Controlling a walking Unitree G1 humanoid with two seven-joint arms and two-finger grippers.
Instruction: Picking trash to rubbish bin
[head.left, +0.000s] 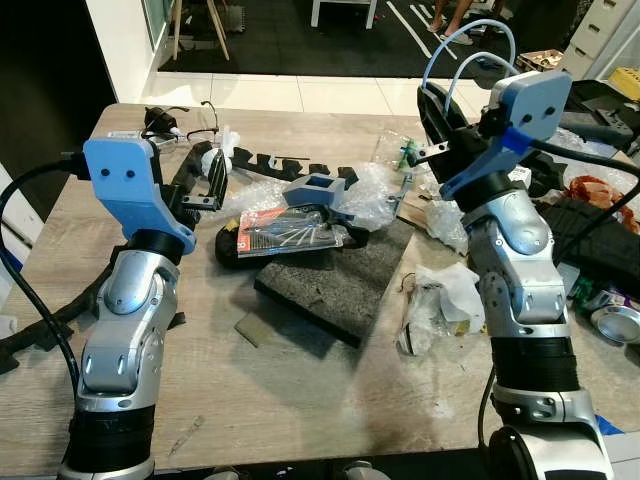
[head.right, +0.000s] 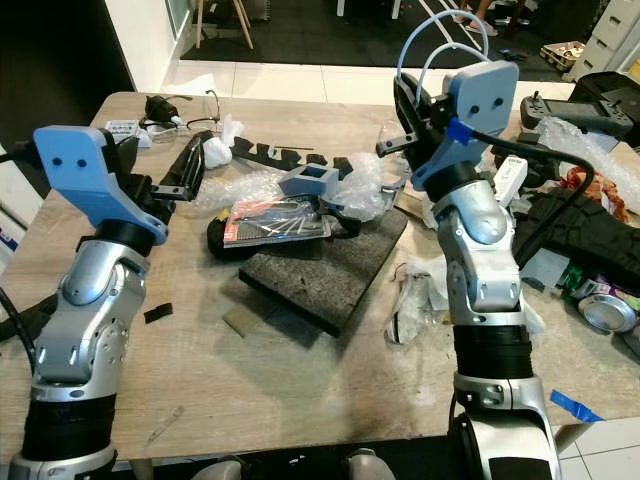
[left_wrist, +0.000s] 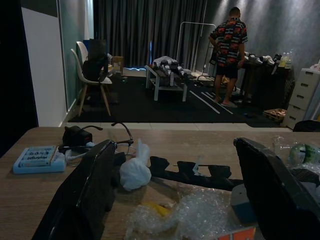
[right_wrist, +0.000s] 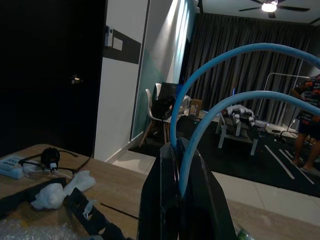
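My right gripper (head.left: 436, 112) is raised above the table's far right side, shut and holding nothing; the right wrist view has the gripper's own blue tubes (right_wrist: 210, 80) arching up from its closed fingers (right_wrist: 160, 200). Over the table's left side my left gripper (head.left: 205, 182) is open and holds nothing. Ahead of it lie a crumpled white tissue (left_wrist: 134, 172), a black notched foam strip (left_wrist: 195, 172) and bubble wrap (left_wrist: 195, 215). Mid-table are a red packet (head.left: 290, 228), a dark foam slab (head.left: 335, 275) and clear plastic bags (head.left: 440, 305).
The wooden table (head.left: 300, 400) is cluttered. A battery pack (left_wrist: 35, 157), a charger and glasses sit at its far left corner. Black gear, cables and a tin can (head.left: 615, 322) crowd the right edge. A person (left_wrist: 229, 45) stands far off in the dark room.
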